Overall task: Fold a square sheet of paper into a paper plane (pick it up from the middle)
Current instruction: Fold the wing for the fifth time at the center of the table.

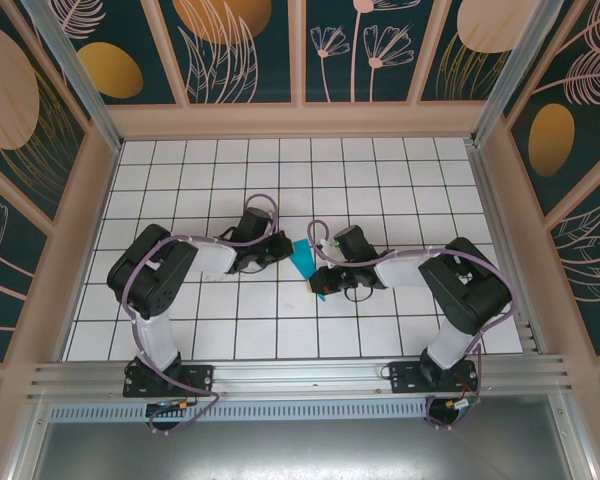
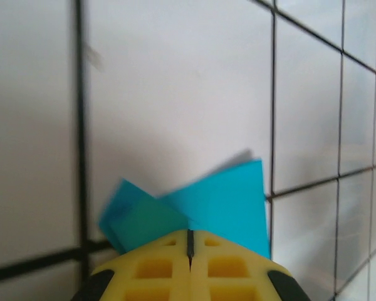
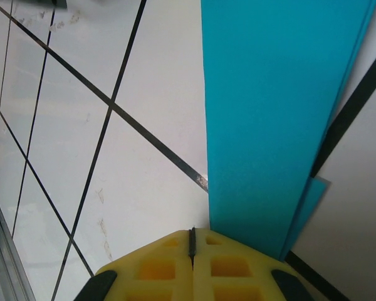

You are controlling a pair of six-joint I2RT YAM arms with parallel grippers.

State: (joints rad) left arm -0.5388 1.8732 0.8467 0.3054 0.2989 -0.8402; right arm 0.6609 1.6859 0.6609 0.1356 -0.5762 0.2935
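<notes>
The creased teal-cyan sheet of paper (image 1: 302,258) lies between both claws, above the white gridded tabletop (image 1: 180,180). The left claw (image 2: 189,234) is closed, pinching its folded layers at the tips. The right claw (image 3: 192,232) is closed too, with the paper stretching ahead from just beside its tips.

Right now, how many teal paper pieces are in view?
1: a folded teal paper, lying between the left end effector and the right end effector; more may be hidden under them.

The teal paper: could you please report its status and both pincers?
Left pincer shut on the teal paper. Right pincer shut at its other end, grip unclear. Paper folded, no plane yet.
</notes>
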